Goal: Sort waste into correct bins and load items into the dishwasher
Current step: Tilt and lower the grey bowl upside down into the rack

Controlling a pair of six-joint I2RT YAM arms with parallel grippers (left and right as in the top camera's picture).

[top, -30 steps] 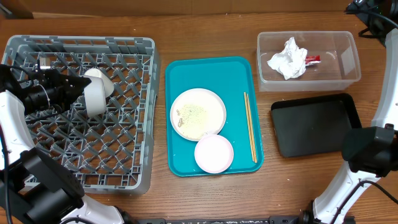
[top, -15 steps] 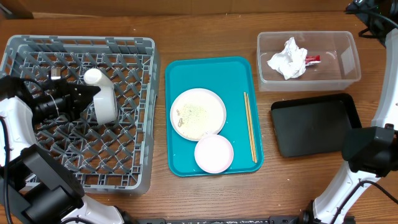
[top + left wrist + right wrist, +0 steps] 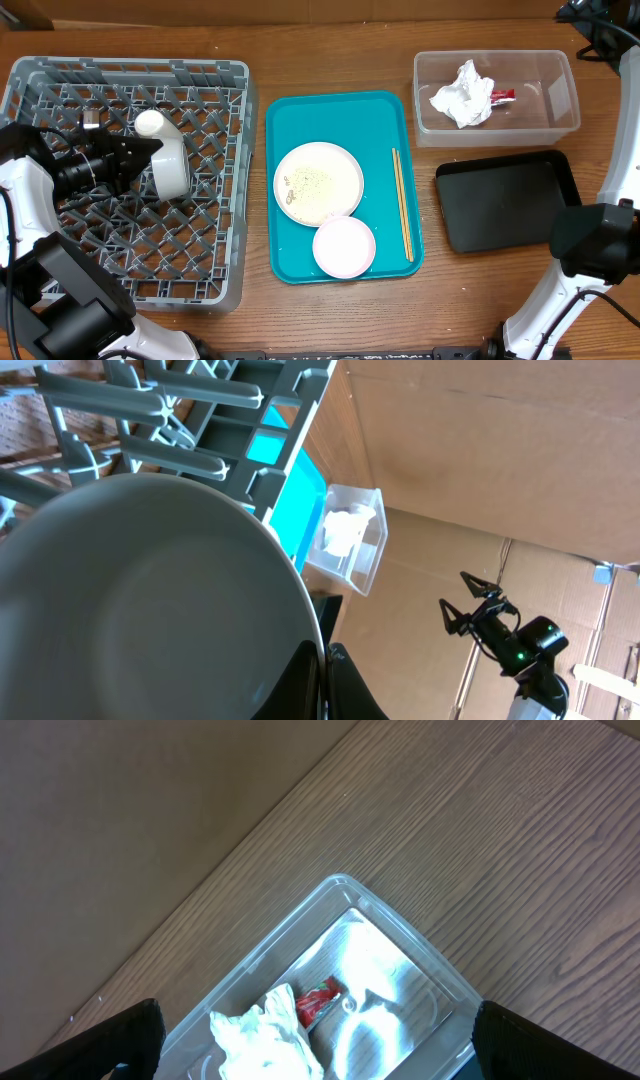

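White bowl (image 3: 170, 168) on edge in dish rack (image 3: 200, 270), rim pinched between left fingers (image 3: 350, 690), right fingers (image 3: 125, 1040) spread apart

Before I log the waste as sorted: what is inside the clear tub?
A crumpled white napkin and a small red wrapper lie inside the clear tub. Anything beneath the napkin is covered.

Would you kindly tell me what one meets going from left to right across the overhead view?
The rack → plate → chopsticks → black tray.
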